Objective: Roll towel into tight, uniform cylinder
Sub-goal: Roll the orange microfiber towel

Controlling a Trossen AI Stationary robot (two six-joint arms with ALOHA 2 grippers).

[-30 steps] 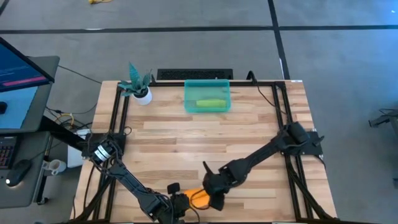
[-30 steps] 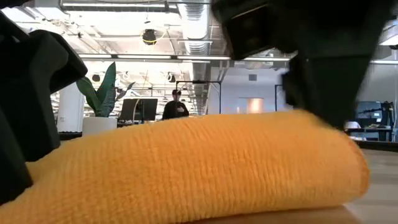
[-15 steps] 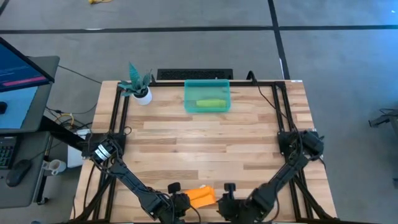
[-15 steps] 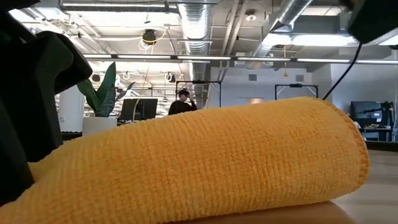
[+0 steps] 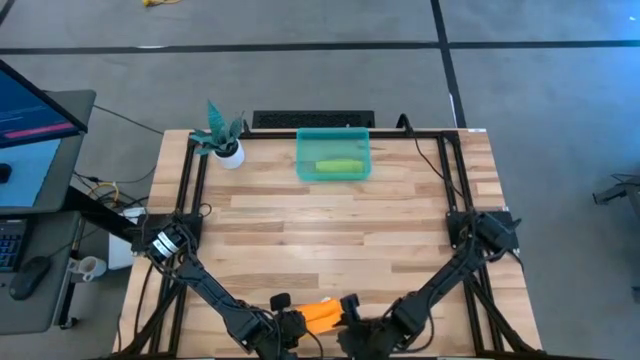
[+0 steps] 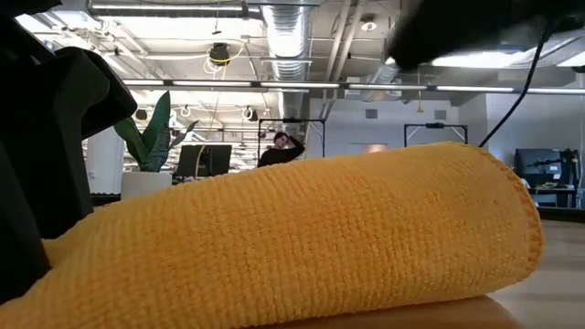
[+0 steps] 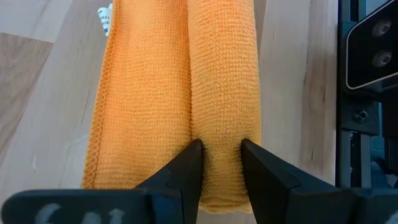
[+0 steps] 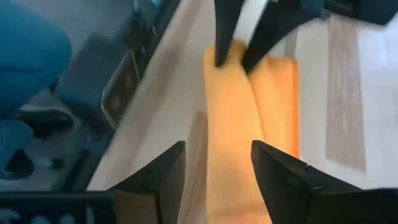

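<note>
**Ana:** Left wrist view tells it best. The left gripper (image 7: 221, 155) is clamped on one end of the orange towel (image 7: 211, 87), a finger on each side of the rolled part. My guess is it pins that end so the roll can't spring loose.

**Ben:** And where's the towel on the table (image 5: 330, 220)?

**Ana:** Bottom centre of the high view, right at the near edge, wedged between the two grippers.

**Ben:** The right gripper (image 8: 214, 165)?

**Ana:** Its jaws stand spread, holding nothing, lined up over the free end of the towel. In the high view it sits just right of the towel, lower middle of the frame. Probably positioned to take the other end.

**Ben:** How does the roll look?

**Ana:** Half done, I'd judge. One plump, even cylinder, with a flatter stitched-edge flap lying alongside it, white tag (image 7: 104, 18) at the far corner. The low view shows a smooth, rounded top filling the frame, ribbed terry weave, no loose folds visible.
</note>
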